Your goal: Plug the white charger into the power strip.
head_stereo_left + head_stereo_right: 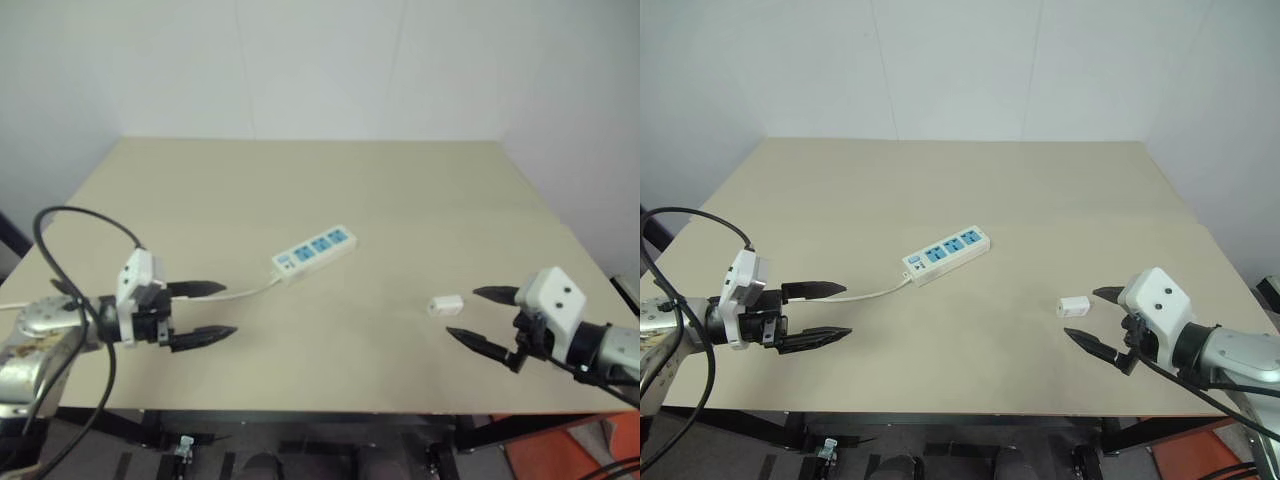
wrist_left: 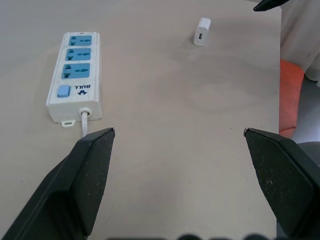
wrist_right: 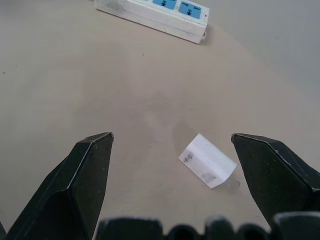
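We count one power strip (image 1: 314, 250) with three blue sockets, one white charger (image 1: 445, 304), one table (image 1: 300, 180), and two grippers: left (image 1: 209, 311), right (image 1: 478, 318).

"BULL" on the power strip (image 2: 75, 75)

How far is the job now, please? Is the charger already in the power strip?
Nothing is done yet. The white charger lies loose on the table, apart from the power strip, whose sockets are empty. The right hand is open beside the charger; the left hand is open too. Grasping and plugging remain.
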